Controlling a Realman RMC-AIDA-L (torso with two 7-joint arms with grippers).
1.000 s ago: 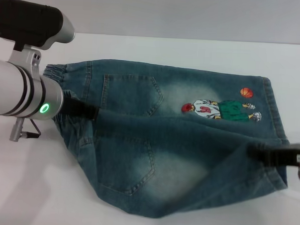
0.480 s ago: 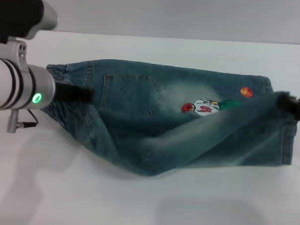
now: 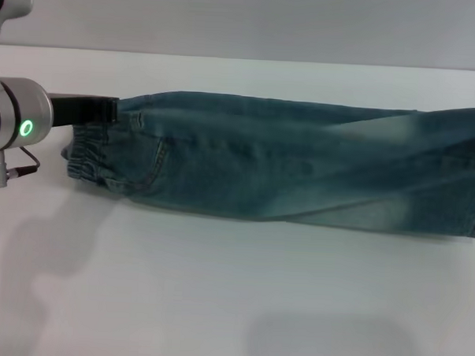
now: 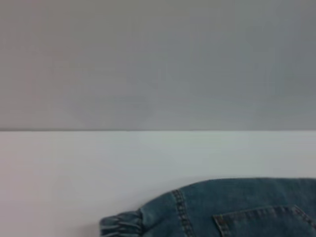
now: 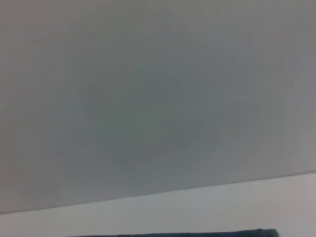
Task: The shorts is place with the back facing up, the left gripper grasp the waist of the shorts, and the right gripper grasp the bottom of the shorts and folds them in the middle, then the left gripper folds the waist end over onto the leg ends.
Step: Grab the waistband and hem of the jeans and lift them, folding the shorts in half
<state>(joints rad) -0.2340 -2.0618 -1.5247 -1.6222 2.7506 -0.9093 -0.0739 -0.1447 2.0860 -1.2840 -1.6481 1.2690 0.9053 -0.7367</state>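
The shorts are seen folded lengthwise into a long band on the white table, stretched from nine o'clock to three o'clock in the head view. The waist of the shorts lies at the nine o'clock end, where it is clamped by the left gripper. The leg ends run past the three o'clock edge. The right gripper is not in view.

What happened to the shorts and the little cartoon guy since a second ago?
The near half of the shorts was carried up and over the far half, so they are now one long strip and the cartoon print is covered. The left gripper moved back with the waist and still holds it. The right gripper has left the head view. The white table is unchanged.
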